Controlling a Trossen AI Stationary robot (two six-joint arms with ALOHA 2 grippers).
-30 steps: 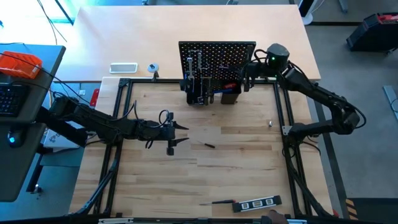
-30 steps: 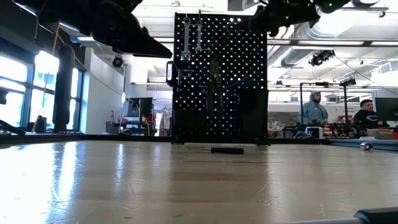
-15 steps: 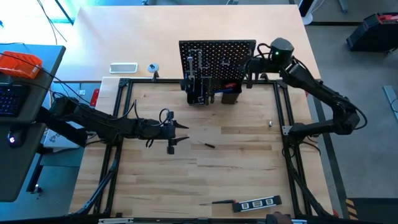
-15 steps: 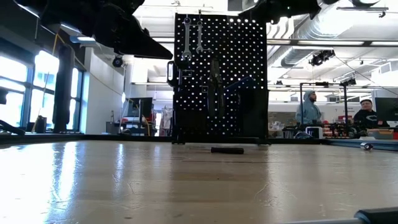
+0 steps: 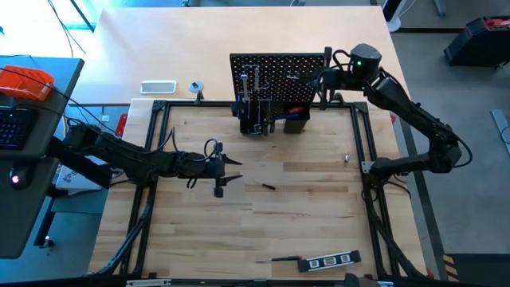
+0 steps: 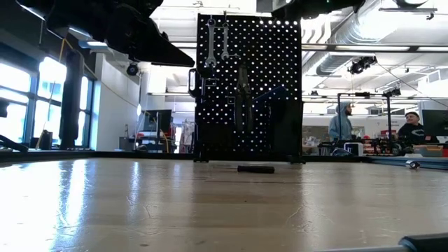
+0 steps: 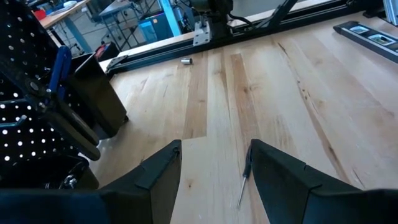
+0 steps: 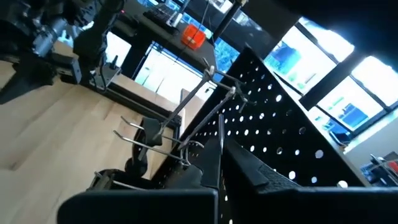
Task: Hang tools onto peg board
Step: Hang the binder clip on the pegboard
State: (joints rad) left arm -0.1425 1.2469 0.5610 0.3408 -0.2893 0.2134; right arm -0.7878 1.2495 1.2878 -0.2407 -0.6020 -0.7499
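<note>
Upright peg board (image 6: 248,87), wrenches (image 6: 217,43) hung

The peg board (image 5: 279,73) is black, dotted with a grid of small holes. Silver wrenches (image 6: 217,43) hang on it. The desk (image 5: 303,215) is pale wood with plank grain. At five o'clock lies a black level (image 5: 329,261) with pale marks.

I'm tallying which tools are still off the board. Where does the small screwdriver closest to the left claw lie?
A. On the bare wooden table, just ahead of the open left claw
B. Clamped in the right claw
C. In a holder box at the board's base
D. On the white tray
A: the small screwdriver lies flat on the table between and just beyond the open left claw fingers, untouched.
</note>
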